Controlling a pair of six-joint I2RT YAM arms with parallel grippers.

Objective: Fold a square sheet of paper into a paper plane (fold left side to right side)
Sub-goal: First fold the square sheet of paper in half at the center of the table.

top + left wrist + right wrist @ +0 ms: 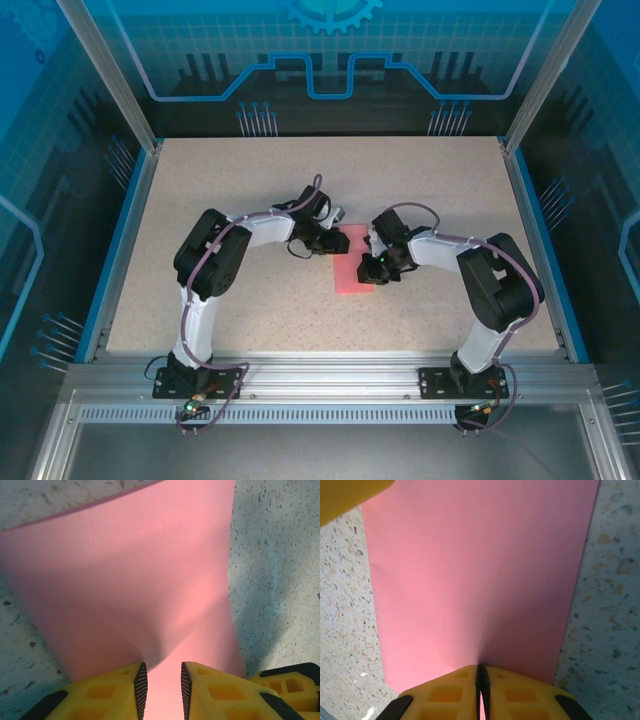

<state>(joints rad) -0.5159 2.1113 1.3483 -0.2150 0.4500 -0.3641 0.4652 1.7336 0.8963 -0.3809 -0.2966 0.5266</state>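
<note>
The square sheet of paper [352,270] is pink-red and lies mid-table as an upright rectangle between both grippers. My left gripper [338,243] is at its far left part. In the left wrist view its yellow fingers [120,690] stand apart over the paper [140,570], which bulges up in a soft ridge toward the left fingertip; the gripper [162,672] is open. My right gripper [374,268] is at the paper's right edge. In the right wrist view its jaws [481,672] are pressed together on the edge of the paper [475,570], which puckers slightly there.
The speckled beige tabletop [230,190] has free room all round the paper. Blue side rails [120,240] and an aluminium frame [330,375] bound it. A yellow finger of the other gripper [350,495] shows in the right wrist view's top left corner.
</note>
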